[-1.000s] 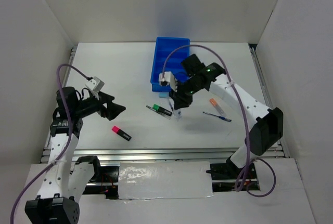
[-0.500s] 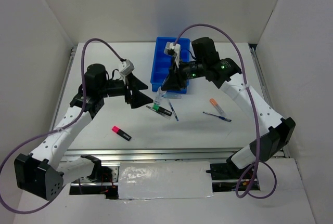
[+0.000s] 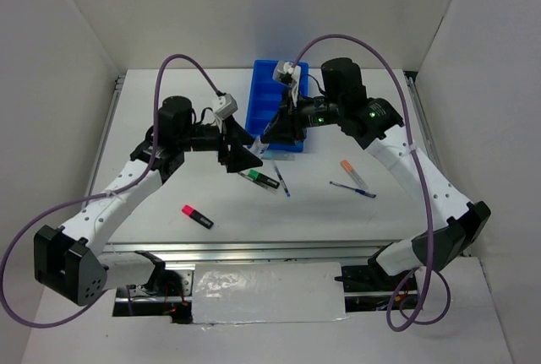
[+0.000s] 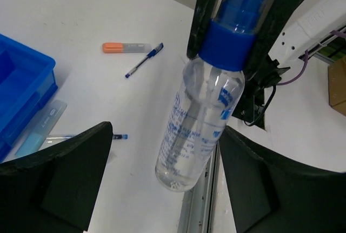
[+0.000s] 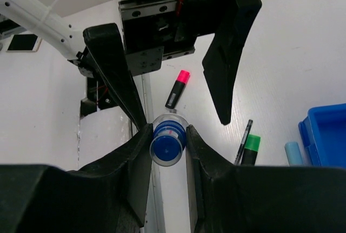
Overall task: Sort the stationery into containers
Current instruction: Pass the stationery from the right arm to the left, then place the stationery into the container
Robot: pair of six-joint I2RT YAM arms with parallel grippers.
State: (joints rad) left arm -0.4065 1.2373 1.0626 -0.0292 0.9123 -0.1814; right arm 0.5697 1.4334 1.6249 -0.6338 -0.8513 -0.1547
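So, the right gripper [image 5: 167, 135] is clamped tight on the blue cap of a small clear plastic bottle [image 4: 197, 125]. It holds the bottle up in the air over the white table [image 3: 279, 220], just off the near end of the blue rectangular plastic tray [image 3: 260, 98]. The bottle's body sticks out toward the left gripper [image 3: 251, 154], whose black fingers [image 4: 54, 179] are spread wide apart with the bottle right in the gap between them. In the left wrist view there's daylight on both sides, so they aren't touching it.

Everything else is lying flat on the table. A green highlighter with a black body [image 3: 265, 180] sits just below the two grippers, with a thin dark pen [image 3: 281, 182] right beside it. Off to the right there's an orange-capped highlighter [image 3: 351, 170] with a thin blue pen [image 3: 353, 189] next to it, close, but I can't tell if they touch. A pink highlighter with a black body [image 3: 198, 217] is on its own, well apart from the rest, toward the near left. There's also a pale blue capped thing [image 4: 40, 127] just beside the tray's near end, too blurry to say what it is. The right arm covers part of the tray, so I can't tell what sits in the compartments.
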